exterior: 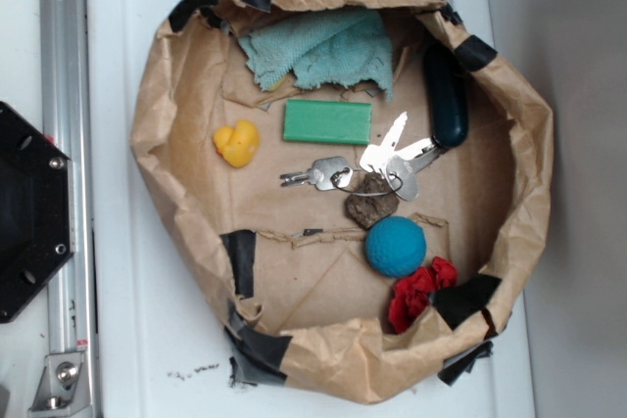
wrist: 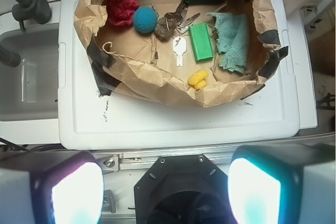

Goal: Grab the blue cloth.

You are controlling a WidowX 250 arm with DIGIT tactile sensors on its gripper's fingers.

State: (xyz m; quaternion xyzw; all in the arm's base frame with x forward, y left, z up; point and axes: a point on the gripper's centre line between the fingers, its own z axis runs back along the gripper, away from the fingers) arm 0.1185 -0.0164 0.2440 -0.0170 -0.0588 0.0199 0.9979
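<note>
The blue cloth, a light teal rag with frayed edges, lies crumpled inside a brown paper bag rolled down into a bowl. It rests against the bag's wall, beside a green block. In the wrist view my gripper is open, its fingers wide apart with nothing between them. It hangs over the black robot base, well short of the bag. The exterior view does not show the gripper.
Also in the bag: a yellow duck, keys, a brown lump, a blue ball, a red fabric scrap and a dark green object. The bag sits on a white lid.
</note>
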